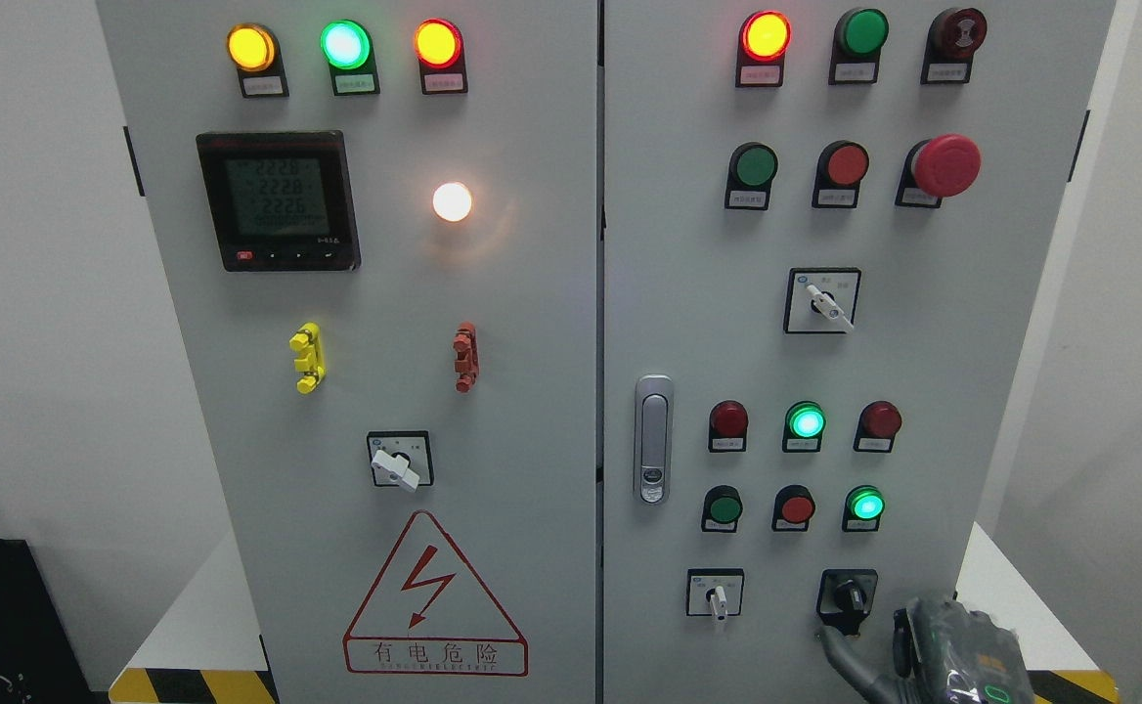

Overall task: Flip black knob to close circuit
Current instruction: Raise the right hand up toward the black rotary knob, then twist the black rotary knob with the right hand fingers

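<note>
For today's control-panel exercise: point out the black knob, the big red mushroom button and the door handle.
black knob (849, 594), head view, on its centre grip.
red mushroom button (946, 164), head view, on its domed cap.
door handle (653, 438), head view, on the middle of its silver lever.

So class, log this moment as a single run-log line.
right robot hand: fingertip just below black knob | grasp: none yet | left: not in view

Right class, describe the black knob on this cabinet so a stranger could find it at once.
Start at the right-hand door of the grey cabinet and drop to its bottom row, below the lit green lamp. The black knob sits right of the white-handled switch, just above the right hand. It alone has a black plate and handle.
</note>
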Action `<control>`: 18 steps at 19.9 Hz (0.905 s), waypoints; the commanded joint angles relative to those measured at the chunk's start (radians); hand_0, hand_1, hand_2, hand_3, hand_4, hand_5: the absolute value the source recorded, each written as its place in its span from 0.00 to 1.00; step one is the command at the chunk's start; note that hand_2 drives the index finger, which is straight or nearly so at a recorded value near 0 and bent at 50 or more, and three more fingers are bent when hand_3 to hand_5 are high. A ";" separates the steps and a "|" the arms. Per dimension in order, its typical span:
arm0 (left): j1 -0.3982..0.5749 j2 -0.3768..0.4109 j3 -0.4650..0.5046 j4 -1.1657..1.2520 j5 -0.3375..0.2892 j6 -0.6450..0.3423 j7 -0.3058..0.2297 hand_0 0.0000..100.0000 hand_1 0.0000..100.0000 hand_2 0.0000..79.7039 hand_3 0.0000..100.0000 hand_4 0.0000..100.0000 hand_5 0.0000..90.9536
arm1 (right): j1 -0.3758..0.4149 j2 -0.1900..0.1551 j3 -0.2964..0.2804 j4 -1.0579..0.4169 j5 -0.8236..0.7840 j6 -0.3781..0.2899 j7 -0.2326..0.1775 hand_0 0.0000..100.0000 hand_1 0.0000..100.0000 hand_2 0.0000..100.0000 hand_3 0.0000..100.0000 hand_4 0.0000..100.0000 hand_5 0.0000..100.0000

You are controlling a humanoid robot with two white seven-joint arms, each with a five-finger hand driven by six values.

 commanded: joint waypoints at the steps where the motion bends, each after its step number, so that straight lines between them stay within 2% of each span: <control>1: -0.001 0.000 0.000 -0.001 0.000 0.001 0.001 0.12 0.56 0.00 0.00 0.00 0.00 | -0.011 0.000 -0.007 0.022 -0.001 0.001 -0.001 0.00 0.08 0.92 1.00 0.88 0.90; 18: -0.001 0.000 0.000 0.001 0.000 0.001 0.001 0.12 0.56 0.00 0.00 0.00 0.00 | -0.012 0.000 -0.027 0.037 -0.003 0.002 -0.001 0.00 0.10 0.92 1.00 0.88 0.90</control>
